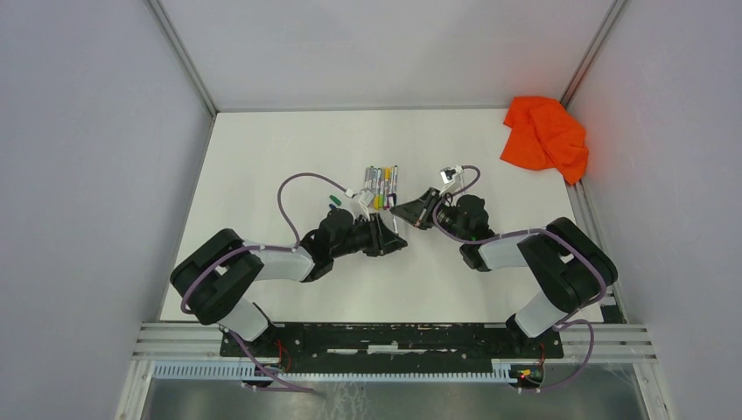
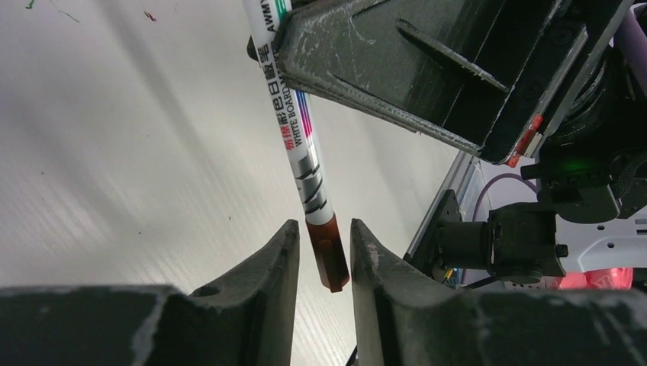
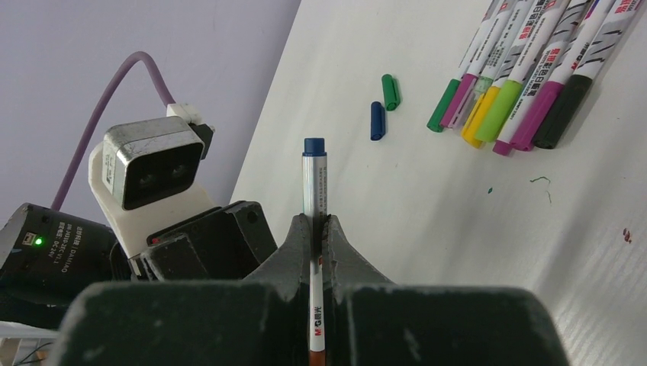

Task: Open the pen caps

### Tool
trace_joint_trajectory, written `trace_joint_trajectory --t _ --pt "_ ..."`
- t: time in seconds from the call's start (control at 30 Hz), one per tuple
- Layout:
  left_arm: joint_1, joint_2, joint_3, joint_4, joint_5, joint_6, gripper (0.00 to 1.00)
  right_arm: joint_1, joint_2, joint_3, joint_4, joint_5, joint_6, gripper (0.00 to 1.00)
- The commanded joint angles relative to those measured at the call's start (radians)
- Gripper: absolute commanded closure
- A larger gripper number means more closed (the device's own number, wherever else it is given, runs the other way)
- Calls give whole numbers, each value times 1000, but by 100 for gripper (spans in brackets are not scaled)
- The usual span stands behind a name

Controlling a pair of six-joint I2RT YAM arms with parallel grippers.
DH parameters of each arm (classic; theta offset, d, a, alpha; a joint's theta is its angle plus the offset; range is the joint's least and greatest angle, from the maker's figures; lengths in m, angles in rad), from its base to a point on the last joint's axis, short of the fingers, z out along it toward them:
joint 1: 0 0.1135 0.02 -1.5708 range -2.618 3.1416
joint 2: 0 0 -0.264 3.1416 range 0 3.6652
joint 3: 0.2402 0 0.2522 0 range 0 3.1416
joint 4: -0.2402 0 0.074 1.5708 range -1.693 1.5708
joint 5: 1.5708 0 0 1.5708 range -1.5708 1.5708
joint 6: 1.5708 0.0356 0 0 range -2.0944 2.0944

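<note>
Clamped tight in the right gripper, near the white table's middle: one slim grey-white plastic marker pen, blue end poking past the pads. Not yet pinched by the left gripper, spread to either side of the pen's stubby dark red-brown plastic cap, with slivers of gap on both sides.

Might have dragged the whole pen through the right pads on a pull, given a slick, thinly held barrel. Might have squirted the cap sideways if caught askew near its tip.

Counted from above:
- one held pen
- about seven more pens in a row at 12 o'clock of the grippers, doubtful through overlap
- two loose caps at 10 o'clock, a blue cap and a green cap
- one crumpled orange cloth at the table's 2 o'clock
</note>
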Motion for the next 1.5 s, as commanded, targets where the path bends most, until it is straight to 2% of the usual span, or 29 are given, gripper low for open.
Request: trace_joint_trajectory --t 0.0,0.23,0.43,0.63,0.83,1.03,1.47 --pt "-5 10 26 51 29 45 69 3 12 5 89 -37 7 100" --pt "-6 -3 26 48 43 51 98 4 7 -13 111 -45 12 100" --pt "-4 -32 24 -2 28 59 98 3 -2 -30 113 -46 -6 100" --pt "-8 -85 50 -166 -15 105 98 5 -19 -31 57 -52 -74 100" --pt "-13 -100 105 -344 -57 161 98 10 -33 -32 13 -62 -117 90" --pt "-22 -79 129 -400 -73 177 98 16 -30 -32 -5 -61 -137 81" --pt "-45 -69 245 -610 -130 234 98 23 -34 -33 -88 -31 -206 74"
